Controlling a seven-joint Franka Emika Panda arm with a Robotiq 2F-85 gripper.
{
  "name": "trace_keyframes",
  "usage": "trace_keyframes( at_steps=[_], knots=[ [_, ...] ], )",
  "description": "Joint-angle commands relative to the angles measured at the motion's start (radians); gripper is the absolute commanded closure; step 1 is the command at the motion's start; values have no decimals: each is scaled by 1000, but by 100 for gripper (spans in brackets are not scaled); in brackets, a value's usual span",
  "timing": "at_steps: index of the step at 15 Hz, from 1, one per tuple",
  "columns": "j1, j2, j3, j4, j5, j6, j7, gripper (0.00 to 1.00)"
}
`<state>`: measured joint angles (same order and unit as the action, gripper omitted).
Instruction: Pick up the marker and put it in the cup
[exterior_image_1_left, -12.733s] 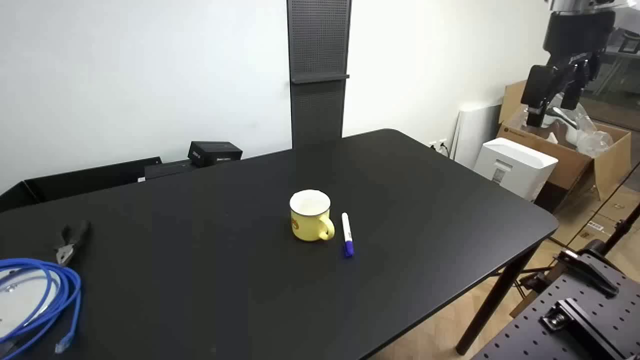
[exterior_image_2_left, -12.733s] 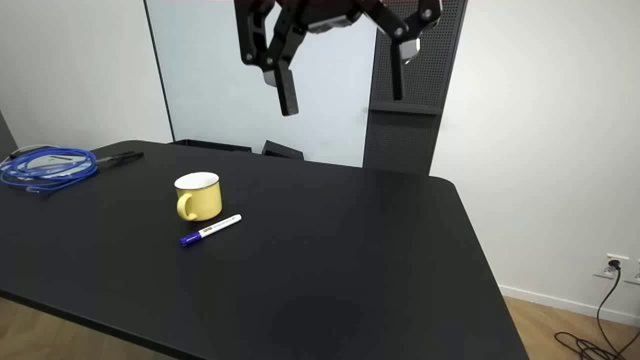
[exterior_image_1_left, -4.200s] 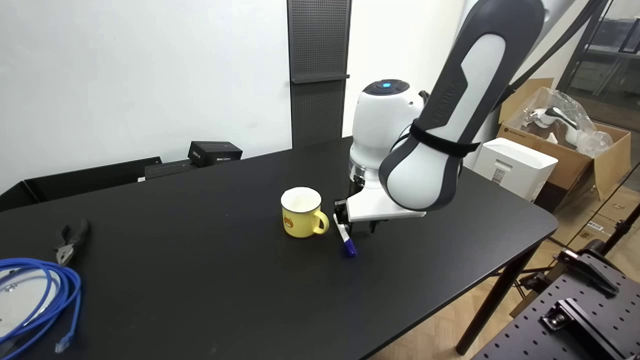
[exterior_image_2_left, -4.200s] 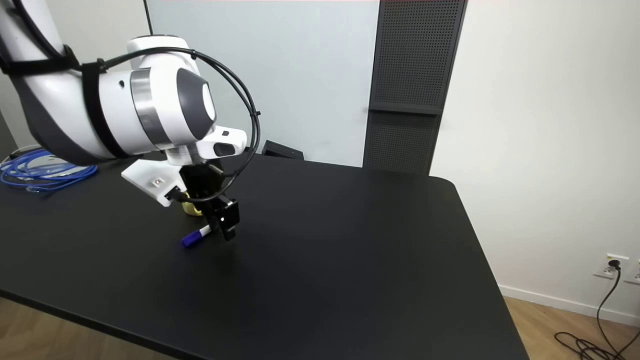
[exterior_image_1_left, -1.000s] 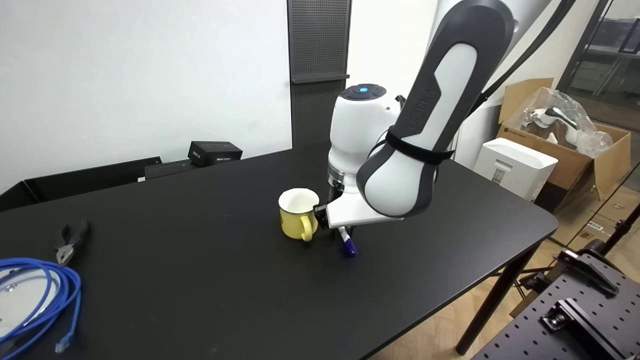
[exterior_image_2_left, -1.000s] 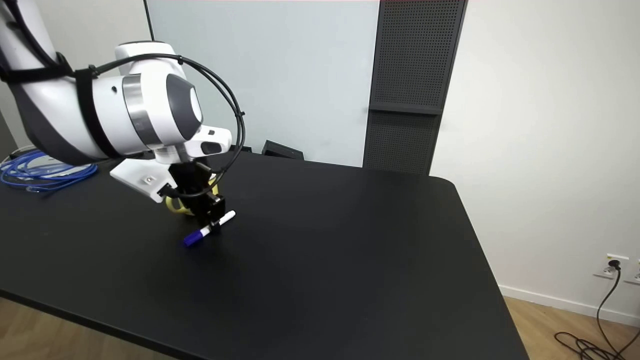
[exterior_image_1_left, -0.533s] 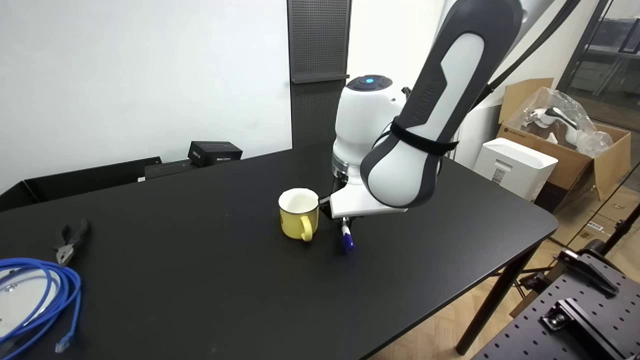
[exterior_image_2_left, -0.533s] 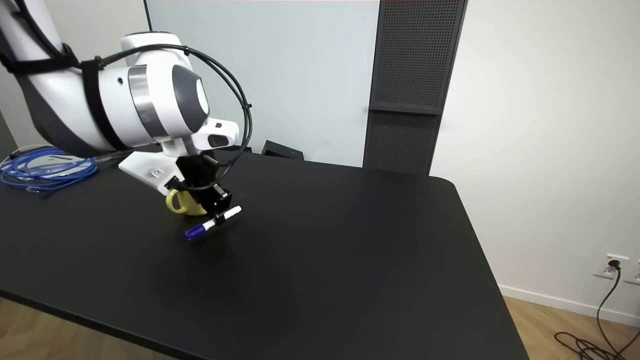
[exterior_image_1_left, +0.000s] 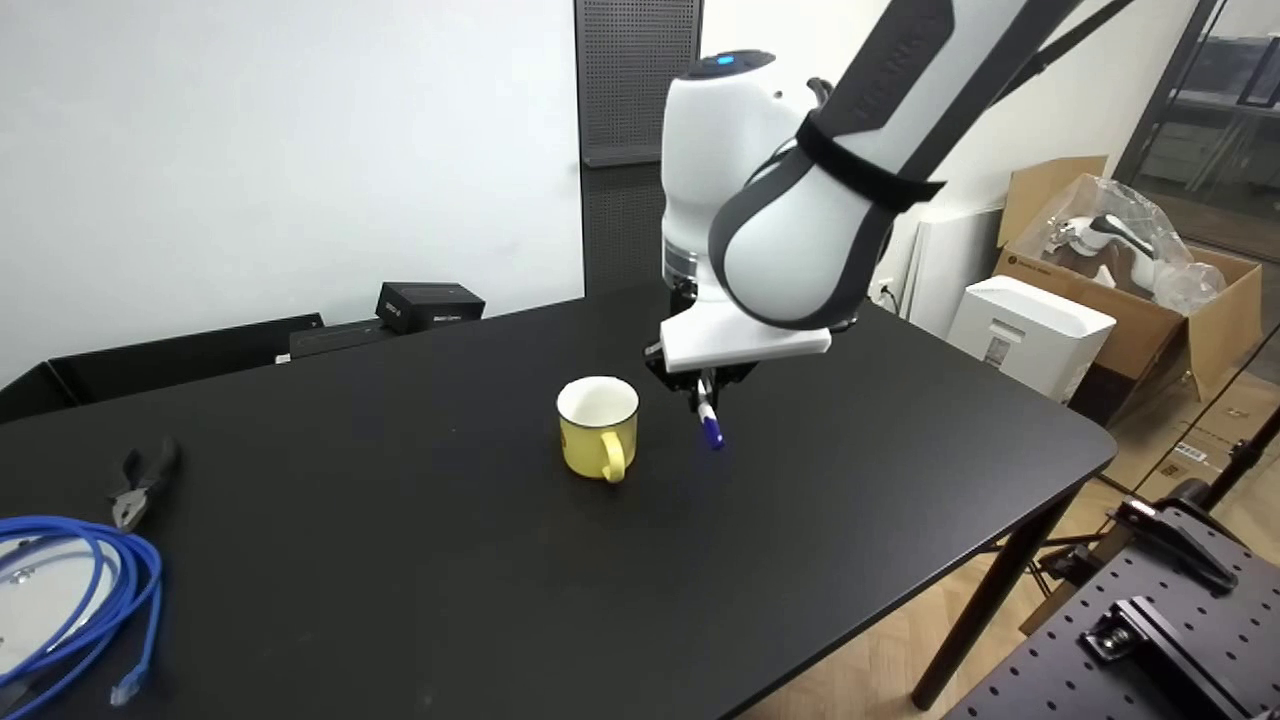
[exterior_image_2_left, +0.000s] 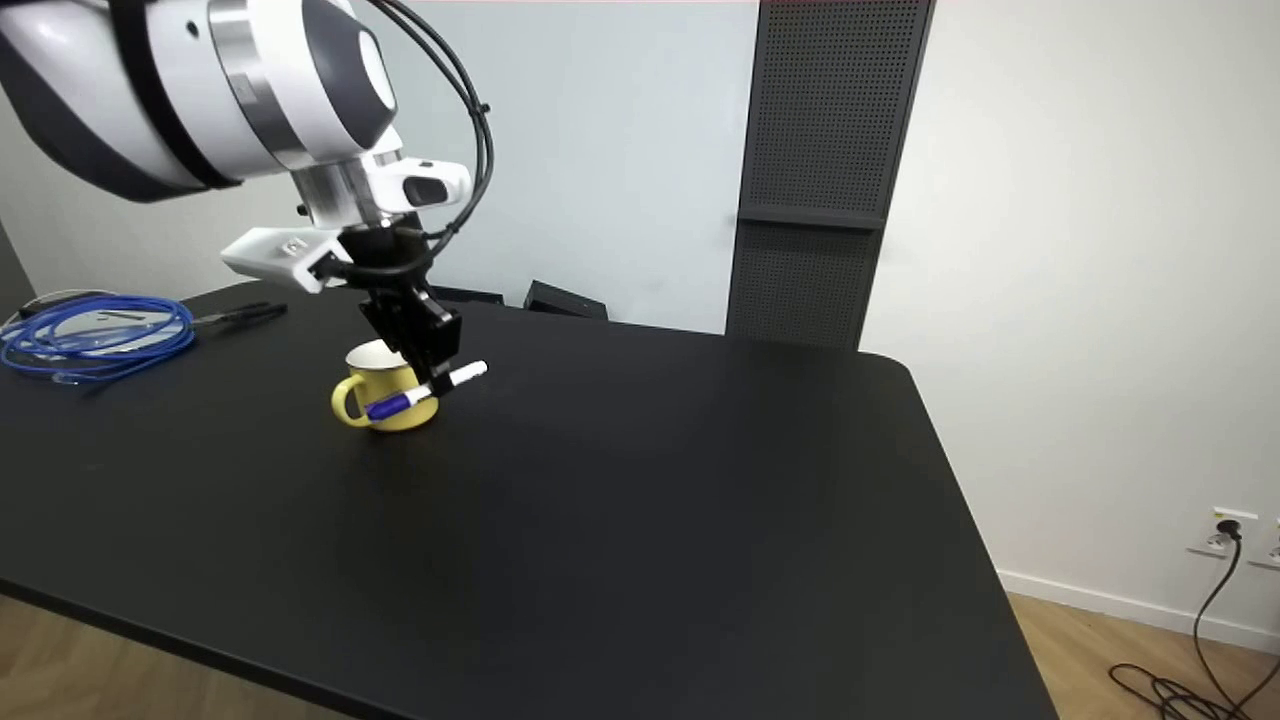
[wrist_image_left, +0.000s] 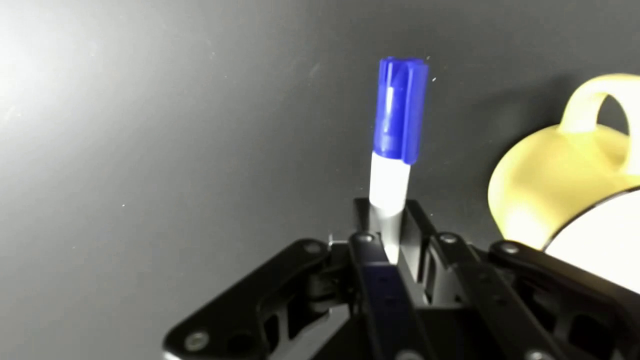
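Note:
My gripper (wrist_image_left: 390, 212) is shut on the white barrel of the marker (wrist_image_left: 400, 110), whose blue cap points out past the fingertips. The marker hangs above the table, tilted, with its cap lower than its white end (exterior_image_2_left: 468, 373). The yellow cup (exterior_image_1_left: 597, 445) stands upright on the table, its pale inside facing up. In an exterior view the gripper (exterior_image_1_left: 704, 392) is right of the cup and apart from it. In the wrist view the cup (wrist_image_left: 545, 175) lies at the right edge, partly cut off. The arm and marker cover part of the cup (exterior_image_2_left: 402, 420) in an exterior view.
A coiled blue cable (exterior_image_1_left: 130, 590) and pliers (exterior_image_1_left: 140, 487) lie on the black table (exterior_image_1_left: 400, 580), at the far left in an exterior view. Black boxes (exterior_image_1_left: 430, 306) stand behind the table's back edge. A cardboard box (exterior_image_1_left: 1110, 320) and a white unit (exterior_image_1_left: 1030, 335) are beyond the right edge.
My jaws have closed on the marker, which lay on the table a second ago. Gripper and marker have risen together off the surface. The cup has stayed in place over this second.

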<state>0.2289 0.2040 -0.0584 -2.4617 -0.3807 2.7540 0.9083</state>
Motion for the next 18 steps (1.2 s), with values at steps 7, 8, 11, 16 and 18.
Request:
trace_keyframes(
  at_steps=[7, 8, 11, 16, 18],
  knots=[
    [-24, -83, 149, 178, 294, -428, -219, 96],
    [-31, -71, 157, 205, 358, -474, -273, 96],
    [-54, -39, 165, 278, 516, -608, -425, 96],
    [-56, -42, 158, 269, 522, -616, -446, 82],
    [-57, -36, 159, 272, 522, -617, -450, 96]
  ],
)
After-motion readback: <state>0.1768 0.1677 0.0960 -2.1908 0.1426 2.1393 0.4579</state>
